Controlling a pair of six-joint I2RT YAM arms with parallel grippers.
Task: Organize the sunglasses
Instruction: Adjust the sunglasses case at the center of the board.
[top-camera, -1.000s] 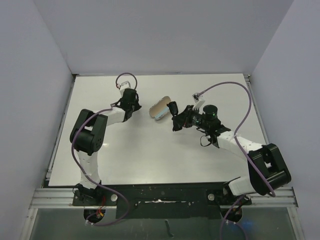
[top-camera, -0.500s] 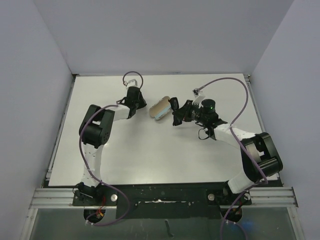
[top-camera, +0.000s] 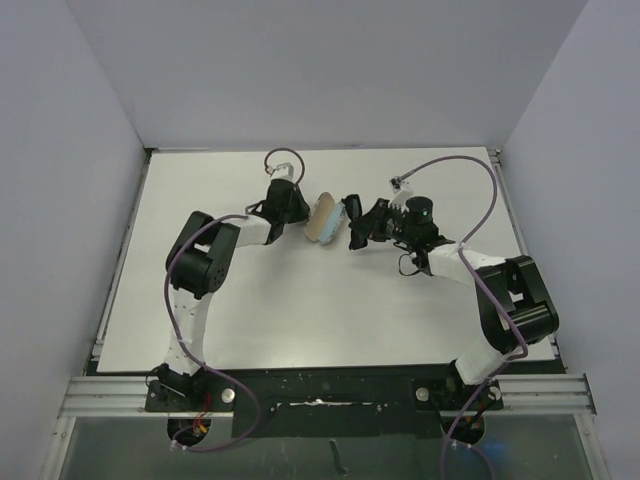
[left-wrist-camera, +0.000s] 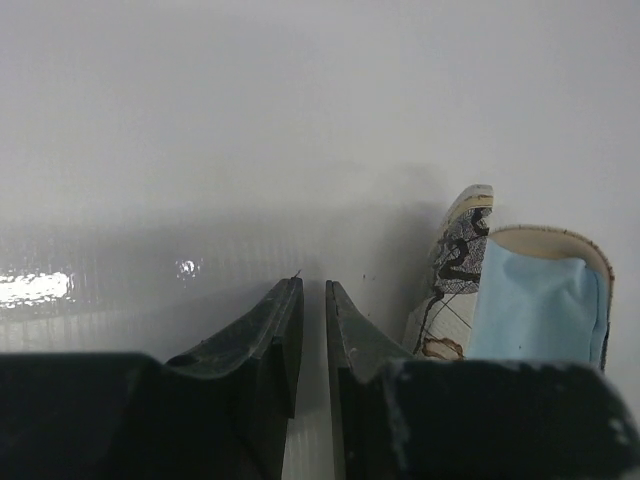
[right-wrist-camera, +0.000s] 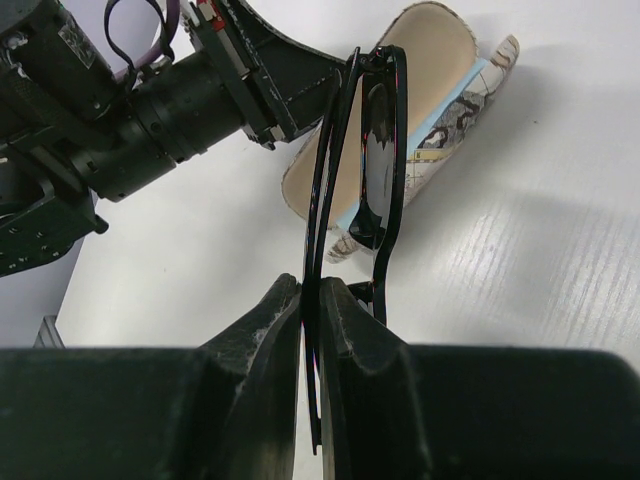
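Observation:
The black-framed sunglasses (right-wrist-camera: 378, 150) hang folded in my right gripper (right-wrist-camera: 312, 285), which is shut on their thin arms. They hover just in front of the open mouth of the oval patterned case (right-wrist-camera: 437, 45), which has a light blue cloth (right-wrist-camera: 437, 122) inside. From above, the sunglasses (top-camera: 352, 213) sit right beside the case (top-camera: 325, 217), with my right gripper (top-camera: 363, 226) behind them. My left gripper (top-camera: 297, 208) sits against the case's left side. In the left wrist view its jaws (left-wrist-camera: 312, 286) are shut on nothing, and the case (left-wrist-camera: 462, 262) and cloth (left-wrist-camera: 535, 305) lie to their right.
The white table (top-camera: 250, 300) is walled on three sides by grey panels. The left arm's wrist and cable (right-wrist-camera: 170, 95) fill the upper left of the right wrist view, close behind the case. Purple cables (top-camera: 470, 165) loop above both arms.
My left gripper has slid right up to the case, which has turned more on end. The right gripper has carried the sunglasses slightly lower.

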